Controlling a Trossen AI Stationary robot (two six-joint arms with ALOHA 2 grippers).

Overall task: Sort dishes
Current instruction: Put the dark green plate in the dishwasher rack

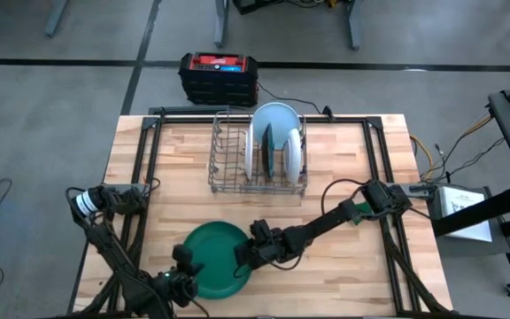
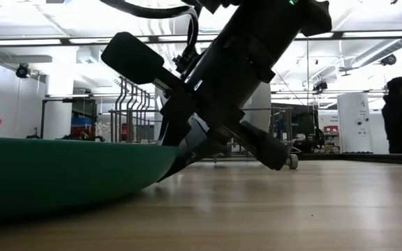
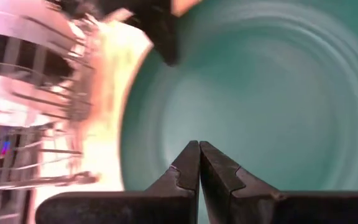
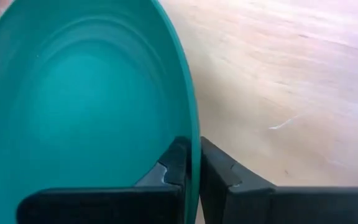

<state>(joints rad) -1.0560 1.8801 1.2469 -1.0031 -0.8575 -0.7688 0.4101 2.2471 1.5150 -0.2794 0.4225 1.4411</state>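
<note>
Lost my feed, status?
Right pincer shut on green plate rim. Left pincer shut, empty, over plate. Other plates in rack. Nothing blocking.

Five plates, one rack, two arms

One green plate [image 1: 212,257] lies on the counter [image 1: 352,266]; four plates [image 1: 275,142] stand in the one wire rack [image 1: 228,164]: pale blue, teal, two white. Two arms, each with one hand: left hand [image 1: 187,279], right hand [image 1: 242,260].
</note>
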